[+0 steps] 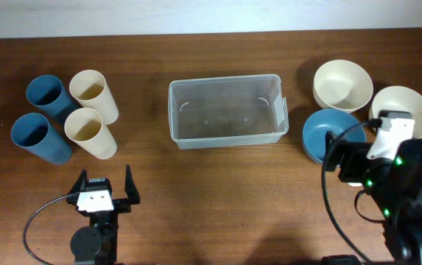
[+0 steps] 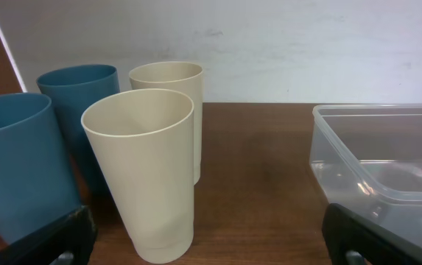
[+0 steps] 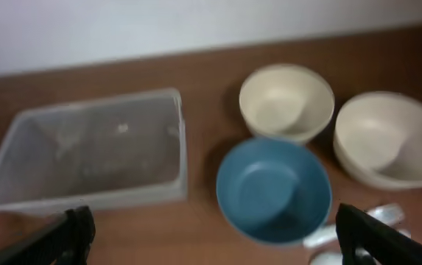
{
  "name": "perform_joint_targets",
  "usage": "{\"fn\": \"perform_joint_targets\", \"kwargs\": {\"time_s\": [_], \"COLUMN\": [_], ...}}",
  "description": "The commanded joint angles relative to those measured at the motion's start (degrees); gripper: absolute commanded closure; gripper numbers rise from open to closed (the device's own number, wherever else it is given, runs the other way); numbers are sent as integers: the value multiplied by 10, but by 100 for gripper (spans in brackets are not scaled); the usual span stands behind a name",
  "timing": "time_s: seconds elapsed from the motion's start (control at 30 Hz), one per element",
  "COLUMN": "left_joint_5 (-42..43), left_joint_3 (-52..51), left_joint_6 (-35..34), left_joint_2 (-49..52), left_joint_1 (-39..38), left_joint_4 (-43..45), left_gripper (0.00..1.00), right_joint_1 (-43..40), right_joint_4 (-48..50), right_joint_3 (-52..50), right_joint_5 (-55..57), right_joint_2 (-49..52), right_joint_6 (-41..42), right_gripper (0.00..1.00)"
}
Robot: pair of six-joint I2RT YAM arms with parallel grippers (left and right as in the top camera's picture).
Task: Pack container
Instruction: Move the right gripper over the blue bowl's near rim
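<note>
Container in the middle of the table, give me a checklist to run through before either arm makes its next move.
1. The container is empty and upright: ok.
2. The left gripper is open, holding nothing: ok.
3. The right gripper is open, holding nothing: ok.
4. The four cups are upright, apart from the container: ok.
5. The three bowls are open side up: ok.
6. The pale items beside the blue bowl are blurred: cannot tell.
</note>
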Motion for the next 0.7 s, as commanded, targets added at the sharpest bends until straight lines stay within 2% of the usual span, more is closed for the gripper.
{"fn": "perform_joint_targets", "kwargs": {"time_s": [0.0,0.1,0.2,0.37,0.53,0.67], "left_joint_5": [6,6,6,6,6,6], "left_joint_3": [-1,-1,-1,-1,-1,-1], "left_joint_6": [9,9,9,9,9,9], "left_joint_2": [-4,-4,-4,-4,-4,-4], "left_joint_1": [2,2,2,2,2,2], "left_joint_4": [-3,-3,-3,-3,-3,-3], "left_gripper": [0,0,0,0,0,0], "right_joint_1": [-5,-30,-94,-228,-305,-307], "right_joint_4": [-3,-10,-14,-20,-21,-16], "right_joint_3": [7,17,23,22,22,22], "right_joint_5": [33,79,87,21,-82,-125], "right_joint_2": [29,50,77,147,223,290], "right_joint_6": [38,154,254,356,363,299], "right_gripper": [1,1,1,1,1,1]}}
